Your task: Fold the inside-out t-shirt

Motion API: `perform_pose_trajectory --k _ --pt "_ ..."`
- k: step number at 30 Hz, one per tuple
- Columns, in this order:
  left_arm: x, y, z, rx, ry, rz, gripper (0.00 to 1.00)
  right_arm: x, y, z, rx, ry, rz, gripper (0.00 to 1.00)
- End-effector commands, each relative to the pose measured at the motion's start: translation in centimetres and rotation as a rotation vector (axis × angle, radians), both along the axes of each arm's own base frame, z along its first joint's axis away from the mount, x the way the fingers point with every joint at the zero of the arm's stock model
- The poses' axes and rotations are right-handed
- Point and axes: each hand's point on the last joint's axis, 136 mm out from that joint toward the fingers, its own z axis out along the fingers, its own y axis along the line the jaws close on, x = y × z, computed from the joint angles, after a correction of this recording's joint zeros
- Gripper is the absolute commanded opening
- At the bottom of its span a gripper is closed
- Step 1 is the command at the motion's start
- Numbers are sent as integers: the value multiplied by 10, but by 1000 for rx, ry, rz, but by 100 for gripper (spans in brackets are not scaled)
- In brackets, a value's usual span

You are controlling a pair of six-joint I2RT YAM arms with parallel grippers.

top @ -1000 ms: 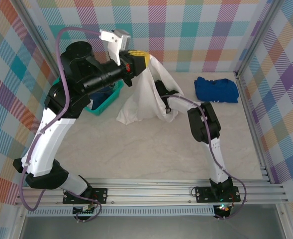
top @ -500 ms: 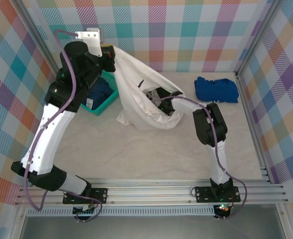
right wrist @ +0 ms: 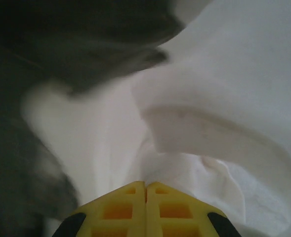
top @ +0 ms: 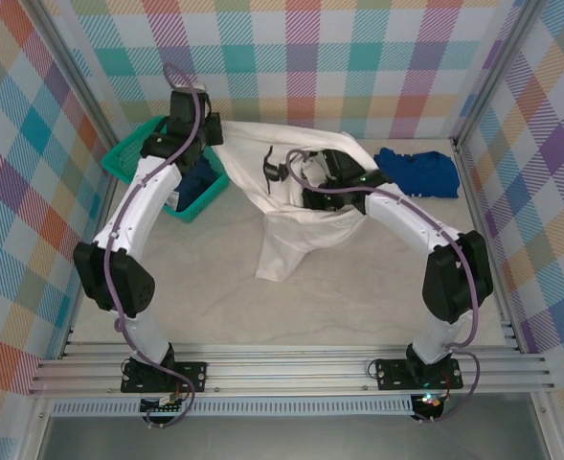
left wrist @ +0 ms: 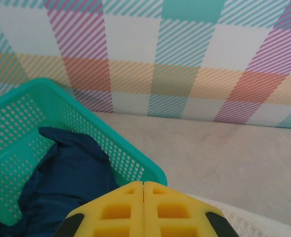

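A lab test cell (robot rig): aluminium rails (top: 291, 369) and plaid walls (top: 377, 67) enclose the table (top: 224, 307).

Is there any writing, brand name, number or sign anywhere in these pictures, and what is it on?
No text can be read.
The white t-shirt has a black print.
The blue shirt and the navy garment in the green basket show no print.
The checked wall bears only its pattern.
Any marks at the arm bases are too small to tell.
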Motion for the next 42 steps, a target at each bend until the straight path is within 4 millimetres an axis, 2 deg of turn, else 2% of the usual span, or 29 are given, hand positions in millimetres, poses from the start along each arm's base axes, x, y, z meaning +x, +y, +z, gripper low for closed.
perform_pose_trajectory --k 1,4,6,10,14,17,19,22,25,28,30,33,35,37,40,42 --pt "8 2 -9 -22 26 -2 0 -9 17 0 11 19 56 0" --pt "19 -4 -17 -15 55 -25 0 -13 27 -16 -89 -21 81 0" --pt "25 -4 -24 9 77 -20 0 -14 31 -13 -70 -31 83 0" --pt "38 4 -45 76 138 12 0 -14 25 -4 -95 -90 94 0" --pt "48 26 -71 135 223 74 0 -27 18 -1 -118 -142 163 0" --pt "48 48 -87 130 261 119 0 -38 14 12 -78 -201 195 0" --pt "45 54 -95 114 278 126 0 -42 15 26 -9 -210 197 0" --pt "38 37 -104 54 292 45 0 -30 17 43 57 -232 126 0" --pt "25 7 -104 -78 255 -64 0 -4 16 54 85 -239 -14 0" --pt "4 -20 -89 -235 170 -170 0 29 13 70 115 -255 -192 0" --pt "-9 -36 -74 -323 120 -252 0 43 12 83 141 -278 -259 0" --pt "-29 -64 -49 -435 42 -392 0 59 19 104 185 -327 -297 0" --pt "-42 -77 -40 -474 17 -449 0 63 29 119 246 -348 -274 0" --pt "-48 -79 -45 -480 33 -425 0 58 39 140 309 -364 -226 0" --pt "-53 -65 -79 -455 134 -288 0 48 39 178 386 -402 -174 0" --pt "-59 -65 -104 -444 183 -265 0 39 32 205 461 -416 -147 0"
